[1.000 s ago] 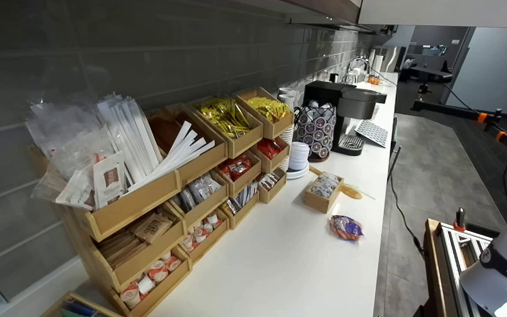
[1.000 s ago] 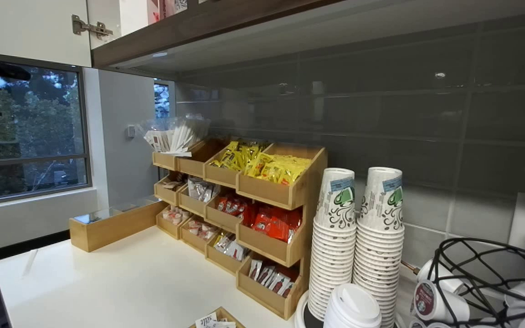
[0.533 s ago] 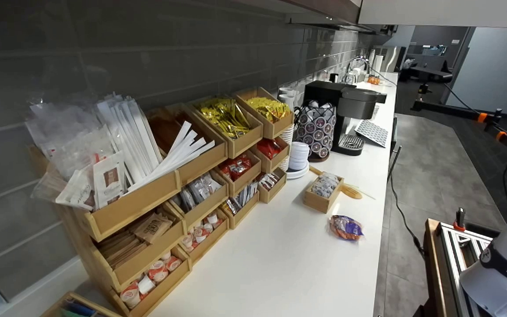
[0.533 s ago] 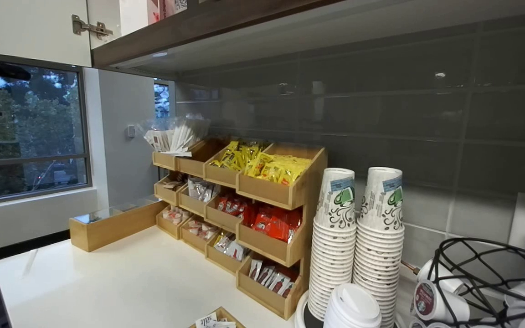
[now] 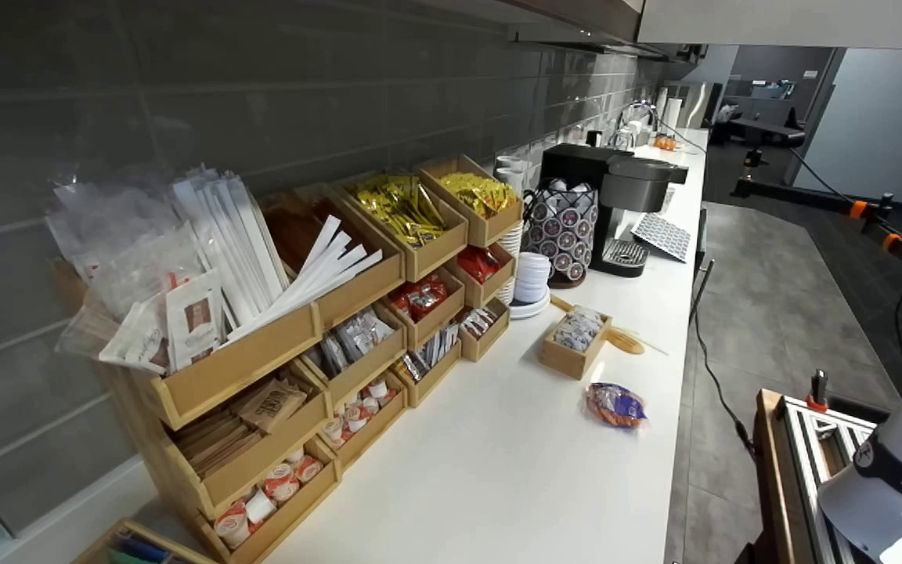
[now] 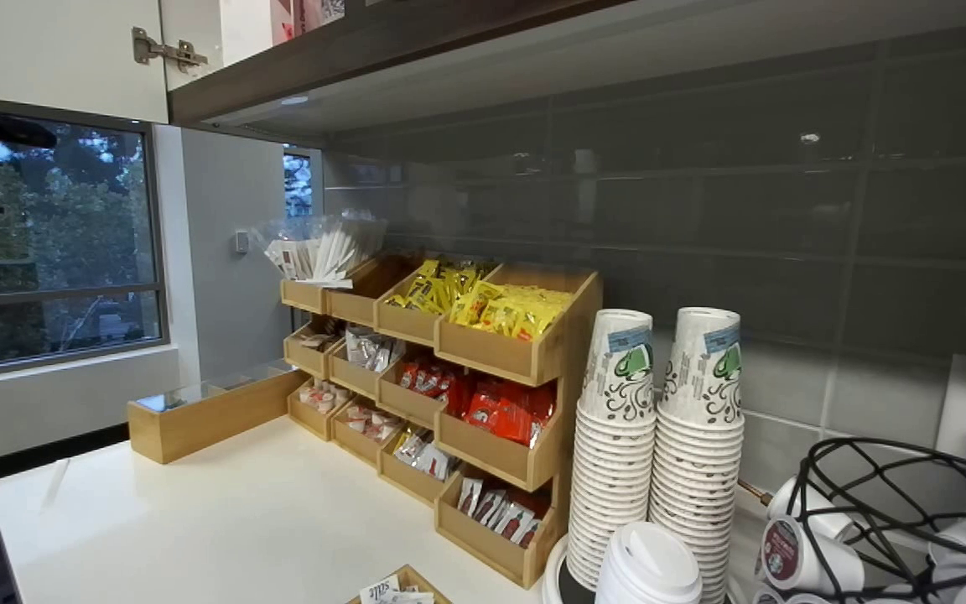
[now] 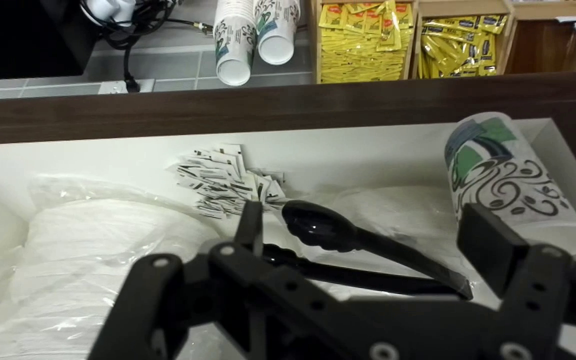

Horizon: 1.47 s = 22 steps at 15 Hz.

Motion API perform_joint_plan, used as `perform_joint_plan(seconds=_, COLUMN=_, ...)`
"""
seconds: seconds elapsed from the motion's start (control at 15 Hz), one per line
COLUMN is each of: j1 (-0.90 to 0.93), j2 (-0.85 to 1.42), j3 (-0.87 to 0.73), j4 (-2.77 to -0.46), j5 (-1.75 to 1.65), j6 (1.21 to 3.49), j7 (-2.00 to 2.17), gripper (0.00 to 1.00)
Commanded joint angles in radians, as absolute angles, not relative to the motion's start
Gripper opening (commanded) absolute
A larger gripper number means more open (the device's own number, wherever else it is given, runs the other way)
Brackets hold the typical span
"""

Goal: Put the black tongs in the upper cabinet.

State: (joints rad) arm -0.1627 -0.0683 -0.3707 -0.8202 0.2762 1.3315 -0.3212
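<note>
Low in the wrist view, the pincer (image 7: pixel 370 231) gaped, black tongs (image 7: pixel 368 240) ungripped in the upper cabinet (image 7: pixel 348 107); a rightward drift could have jarred the paper cup (image 7: pixel 513 177).

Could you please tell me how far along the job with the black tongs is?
Done: the black tongs lie inside the upper cabinet, near a paper cup, in the wrist view.
In hand: seemingly nothing, since the fingers stand apart.
Left: probably just withdrawing them clear of the cabinet. A cabinet door stands open in an exterior view, but closing it isn't in the task.
</note>
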Motion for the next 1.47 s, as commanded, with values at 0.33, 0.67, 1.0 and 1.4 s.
perform_joint_plan(seconds=0.33, j1=-0.152, j2=-0.280, j3=-0.300, j4=-1.180, j5=0.241, j6=1.481, j7=-0.414, gripper=1.00)
perform_joint_plan(seconds=0.67, j1=-0.162, j2=-0.376, j3=-0.266, j4=-1.351, j5=0.225, j6=1.576, j7=-0.442, gripper=1.00)
perform_joint_plan(seconds=1.0, j1=-0.172, j2=-0.443, j3=-0.243, j4=-1.482, j5=0.217, j6=1.686, j7=-0.436, gripper=1.00)
perform_joint_plan(seconds=1.4, j1=-0.128, j2=-0.426, j3=-0.270, j4=-1.467, j5=0.202, j6=1.696, j7=-0.424, gripper=1.00)
